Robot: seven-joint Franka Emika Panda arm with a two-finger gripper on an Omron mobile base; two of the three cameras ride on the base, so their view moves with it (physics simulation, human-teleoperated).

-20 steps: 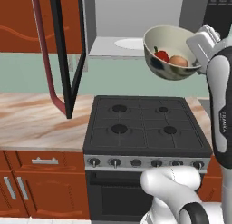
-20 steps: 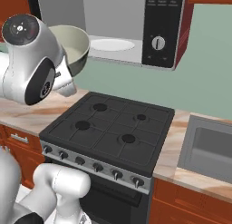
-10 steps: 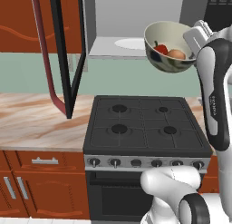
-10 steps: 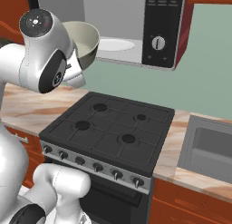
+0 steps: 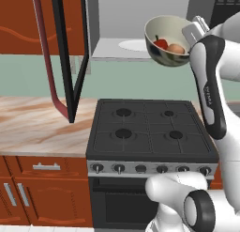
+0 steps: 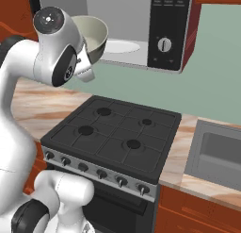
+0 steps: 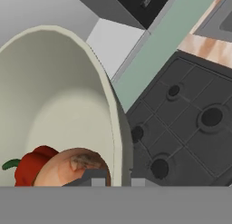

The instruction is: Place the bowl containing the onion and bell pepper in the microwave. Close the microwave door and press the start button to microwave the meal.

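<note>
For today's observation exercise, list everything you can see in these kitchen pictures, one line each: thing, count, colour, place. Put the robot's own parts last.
bowl: one, cream-white, held in the air in front of the open microwave.
onion: one, tan-orange, inside the bowl.
bell pepper: one, red, inside the bowl beside the onion.
microwave: one, black with pale grey interior, mounted above the stove.
microwave door: one, black glass, swung open to the left.
turntable plate: one, white, on the microwave floor.
stove: one, dark grey, four burners, below the microwave.
counter: pale marbled, both sides of the stove.
sink: one, grey, right of the stove.
cupboards: red-brown, under the counter.
gripper: one, dark-tipped, shut on the bowl's rim.
</note>
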